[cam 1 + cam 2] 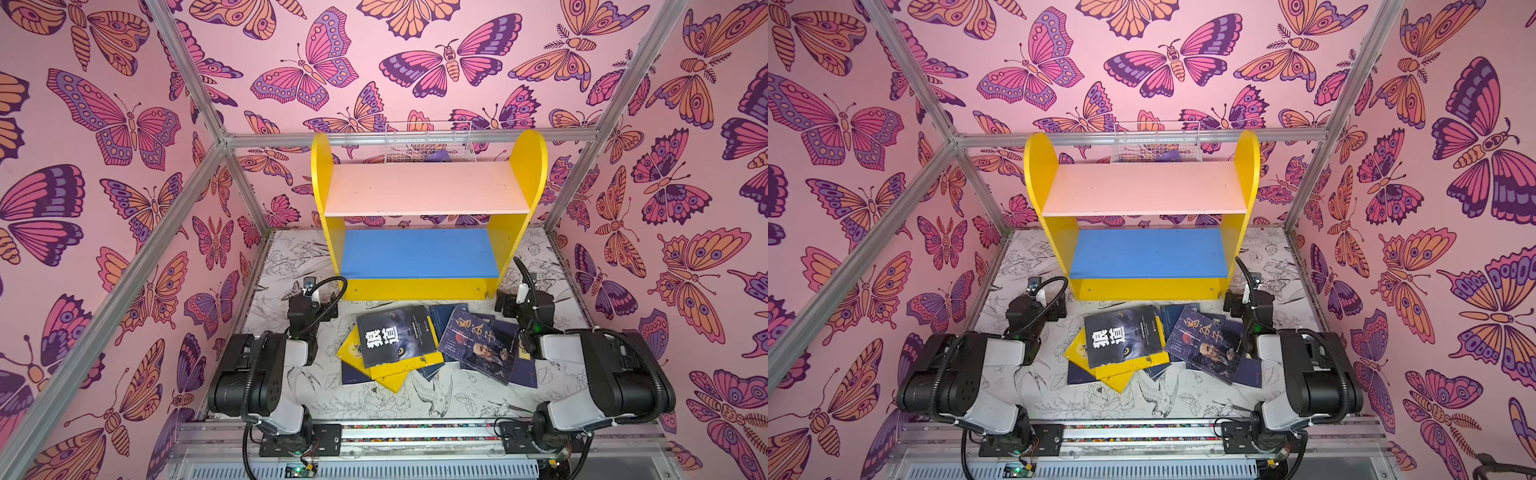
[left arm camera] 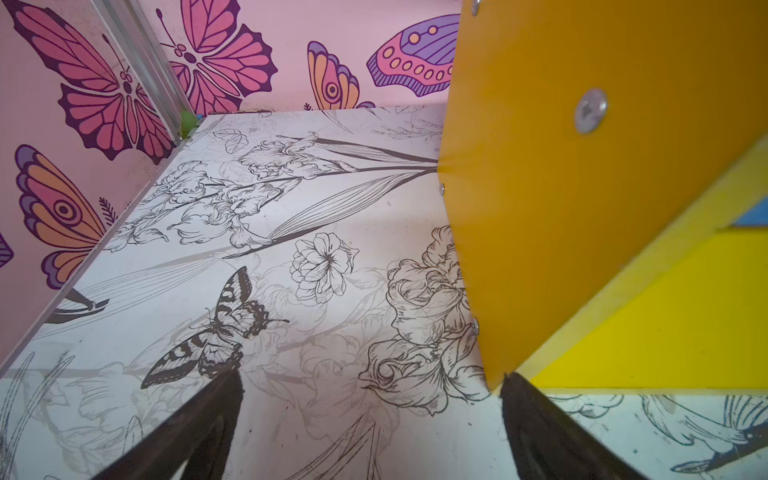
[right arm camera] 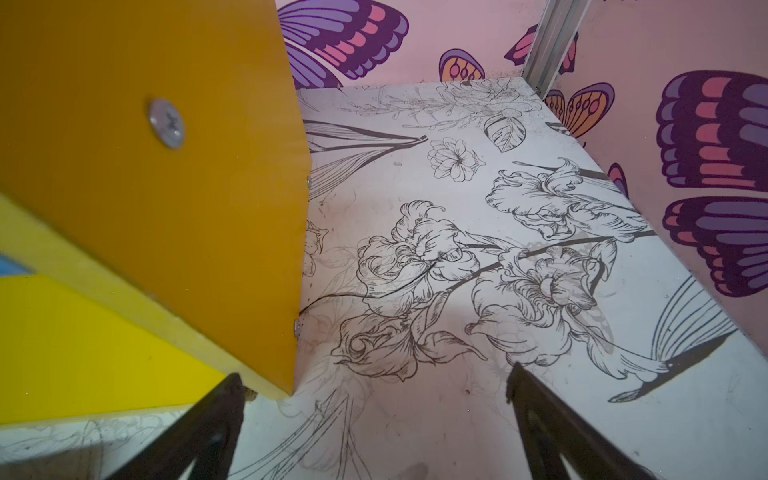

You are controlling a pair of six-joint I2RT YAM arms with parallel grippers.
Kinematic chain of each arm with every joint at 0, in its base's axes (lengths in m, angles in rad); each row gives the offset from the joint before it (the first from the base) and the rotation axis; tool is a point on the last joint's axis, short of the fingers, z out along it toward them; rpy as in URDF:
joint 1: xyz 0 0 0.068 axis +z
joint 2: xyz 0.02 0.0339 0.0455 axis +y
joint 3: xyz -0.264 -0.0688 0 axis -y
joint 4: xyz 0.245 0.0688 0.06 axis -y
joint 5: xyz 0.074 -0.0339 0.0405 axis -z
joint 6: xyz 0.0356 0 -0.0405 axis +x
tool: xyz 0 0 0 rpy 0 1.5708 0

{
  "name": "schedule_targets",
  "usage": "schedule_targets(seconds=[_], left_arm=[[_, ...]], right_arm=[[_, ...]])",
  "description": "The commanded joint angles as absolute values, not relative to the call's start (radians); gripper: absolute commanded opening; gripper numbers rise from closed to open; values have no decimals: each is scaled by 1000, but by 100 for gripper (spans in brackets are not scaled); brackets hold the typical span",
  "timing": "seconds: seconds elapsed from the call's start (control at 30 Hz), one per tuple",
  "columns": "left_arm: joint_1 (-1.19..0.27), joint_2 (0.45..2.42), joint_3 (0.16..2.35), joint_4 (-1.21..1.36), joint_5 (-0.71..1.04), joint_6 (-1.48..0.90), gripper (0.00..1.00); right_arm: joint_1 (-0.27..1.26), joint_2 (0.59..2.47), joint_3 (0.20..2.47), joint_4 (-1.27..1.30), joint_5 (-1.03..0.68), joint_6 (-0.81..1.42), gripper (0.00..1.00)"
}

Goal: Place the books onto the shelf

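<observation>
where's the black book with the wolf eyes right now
In both top views the black wolf-eyed book lies on top of the pile on the table, just in front of the shelf, with the dark portrait book to its right.

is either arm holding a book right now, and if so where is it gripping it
Nothing is held. The left tool and right tool both stand open and empty beside the shelf; the books lie untouched on the table.
</observation>
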State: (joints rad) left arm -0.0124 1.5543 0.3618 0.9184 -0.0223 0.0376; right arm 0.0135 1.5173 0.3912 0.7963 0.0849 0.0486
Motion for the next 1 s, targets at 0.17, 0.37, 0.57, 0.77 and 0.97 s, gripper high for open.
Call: schedule_targets(seconds=[0.17,0.37,0.57,0.77,0.97], left_arm=[[-6,1552,360,930,-11,44,98],[-6,1550,359,932,-11,44,98],[-6,1549,359,932,-11,44,98],[-6,1550,359,931,-11,45,98],[-7,1550,356,937,-15,46,98]], right_arm=[[8,1506,410,795,76,52,99],[7,1506,410,796,76,52,99],[8,1506,410,796,75,52,99],[7,1506,409,795,76,52,99],[6,1506,409,796,76,53,99]])
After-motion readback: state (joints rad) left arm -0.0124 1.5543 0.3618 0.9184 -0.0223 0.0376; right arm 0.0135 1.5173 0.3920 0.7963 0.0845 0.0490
